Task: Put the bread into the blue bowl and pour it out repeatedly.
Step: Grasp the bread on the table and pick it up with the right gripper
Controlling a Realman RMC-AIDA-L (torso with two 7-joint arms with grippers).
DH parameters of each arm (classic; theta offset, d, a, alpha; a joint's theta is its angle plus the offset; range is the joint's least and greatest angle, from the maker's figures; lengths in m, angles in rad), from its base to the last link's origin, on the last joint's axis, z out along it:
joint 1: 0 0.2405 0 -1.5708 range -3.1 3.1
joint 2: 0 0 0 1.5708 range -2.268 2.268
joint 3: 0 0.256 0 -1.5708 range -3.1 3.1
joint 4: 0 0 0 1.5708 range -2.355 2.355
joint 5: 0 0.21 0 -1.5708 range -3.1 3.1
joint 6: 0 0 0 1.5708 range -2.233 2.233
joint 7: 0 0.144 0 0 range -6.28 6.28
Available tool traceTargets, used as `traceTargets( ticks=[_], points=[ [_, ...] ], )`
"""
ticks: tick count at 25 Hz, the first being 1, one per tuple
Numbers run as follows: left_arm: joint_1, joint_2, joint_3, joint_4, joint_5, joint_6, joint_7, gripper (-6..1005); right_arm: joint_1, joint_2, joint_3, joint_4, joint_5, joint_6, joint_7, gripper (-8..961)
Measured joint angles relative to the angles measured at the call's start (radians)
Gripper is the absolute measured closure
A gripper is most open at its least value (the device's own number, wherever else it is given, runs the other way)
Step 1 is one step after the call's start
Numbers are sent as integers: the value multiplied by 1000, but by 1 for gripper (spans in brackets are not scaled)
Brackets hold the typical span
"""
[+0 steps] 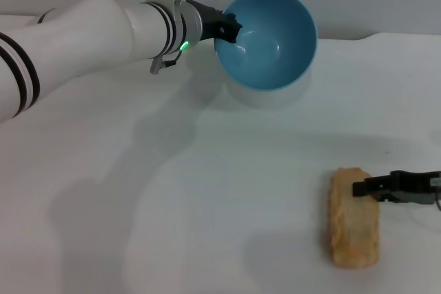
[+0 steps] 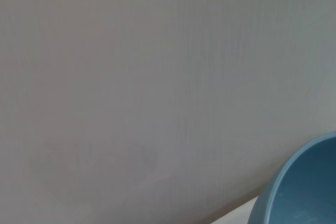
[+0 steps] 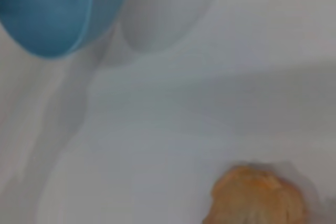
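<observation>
Head view: left tool (image 1: 231,29) clenched on the rim of the blue bowl (image 1: 269,39), held tilted above the white desk (image 1: 172,191) at the far side, mouth facing forward, empty. Bread (image 1: 353,217) flat on the desk, near right. Right tool (image 1: 368,187) touching the loaf's upper right edge; released or clenched cannot be told.

Left wrist view: only a glossy blue bowl (image 2: 304,187) rim arc against a pale wall.

Right wrist view: bread (image 3: 257,195) golden, bumpy-crusted, near; bowl (image 3: 52,9) well apart, smooth.

Loaf probably light, soft, easily crushed; best pinched gently across its narrow middle. Bowl likely rigid and slippery.
</observation>
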Motion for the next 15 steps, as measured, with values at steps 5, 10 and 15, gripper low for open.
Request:
traceTargets(
  ticks=[5,10,15],
  points=[
    [1,1,-1,0,0,-5,3,1000,28,-3,-4,18,-72,5,66,501],
    [7,1,-1,-2,0,-7,7,1000,36,-2,-4,23,-102,14,84,513],
    [18,2,-1,2,0,-15,7,1000,39,0,-5,23,-104,32,69,526]
  ],
)
